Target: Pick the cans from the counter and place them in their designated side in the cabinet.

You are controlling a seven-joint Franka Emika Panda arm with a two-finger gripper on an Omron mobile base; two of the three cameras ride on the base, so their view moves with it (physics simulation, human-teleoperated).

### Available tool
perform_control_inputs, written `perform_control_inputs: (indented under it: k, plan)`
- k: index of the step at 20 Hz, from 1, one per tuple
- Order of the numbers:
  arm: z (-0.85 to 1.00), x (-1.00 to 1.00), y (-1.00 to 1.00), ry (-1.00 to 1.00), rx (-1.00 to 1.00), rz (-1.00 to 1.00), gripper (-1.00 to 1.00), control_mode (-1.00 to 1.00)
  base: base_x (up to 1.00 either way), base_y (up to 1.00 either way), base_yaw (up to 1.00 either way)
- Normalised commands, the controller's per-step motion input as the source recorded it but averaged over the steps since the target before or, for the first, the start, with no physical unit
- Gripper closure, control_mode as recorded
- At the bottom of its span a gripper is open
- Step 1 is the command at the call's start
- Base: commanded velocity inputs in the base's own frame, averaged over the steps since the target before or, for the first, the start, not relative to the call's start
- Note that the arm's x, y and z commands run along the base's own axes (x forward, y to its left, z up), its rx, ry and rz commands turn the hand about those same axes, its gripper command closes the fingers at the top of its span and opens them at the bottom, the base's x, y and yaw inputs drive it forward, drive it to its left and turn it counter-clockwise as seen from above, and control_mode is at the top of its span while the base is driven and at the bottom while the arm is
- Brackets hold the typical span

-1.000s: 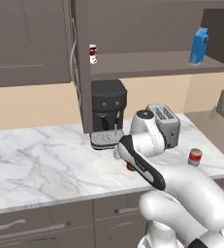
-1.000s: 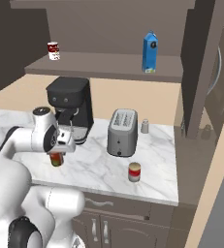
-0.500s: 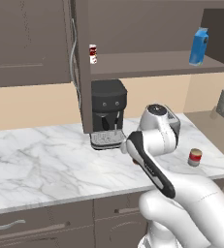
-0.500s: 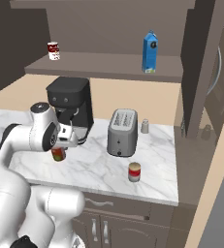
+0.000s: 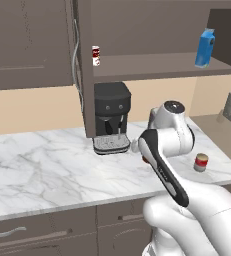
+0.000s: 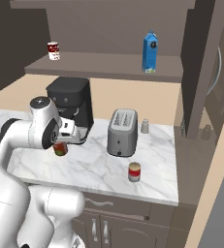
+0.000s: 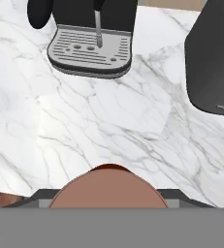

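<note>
The gripper (image 6: 61,145) is now lifting the dark red-brown can (image 6: 60,148), clamped between its fingers, a little higher off the counter (image 6: 94,167) than a second ago, while farther off the cabinet (image 6: 108,65) shelf is waiting.

- A black coffee machine (image 5: 111,116) stood before me.
- A grey toaster (image 6: 121,131) sat beside it.
- A blue carton (image 6: 150,52) and slim white can (image 5: 95,55) stood well apart above.
</note>
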Motion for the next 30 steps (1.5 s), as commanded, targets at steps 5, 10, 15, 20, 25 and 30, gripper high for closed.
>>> perform_control_inputs:
  k: [5, 10, 15, 20, 25, 30]
  plan:
    - [0.37, -0.15, -0.17, -0.04, 0.00, 0.04, 1.00, -1.00, 0.00, 0.00, 0.00]
    - [0.34, -0.16, -0.12, -0.11, 0.00, 0.03, 1.00, -1.00, 0.00, 0.00, 0.00]
    - [0.31, -0.13, -0.09, -0.12, 0.00, 0.03, 1.00, -1.00, 0.00, 0.00, 0.00]
    - [0.28, -0.15, -0.06, -0.11, 0.00, 0.03, 1.00, -1.00, 0.00, 0.00, 0.00]
    - [0.30, -0.09, -0.04, -0.07, 0.00, 0.03, 1.00, -1.00, 0.00, 0.00, 0.00]
    - [0.31, -0.05, 0.00, -0.04, 0.00, 0.03, 1.00, -1.00, 0.00, 0.00, 0.00]
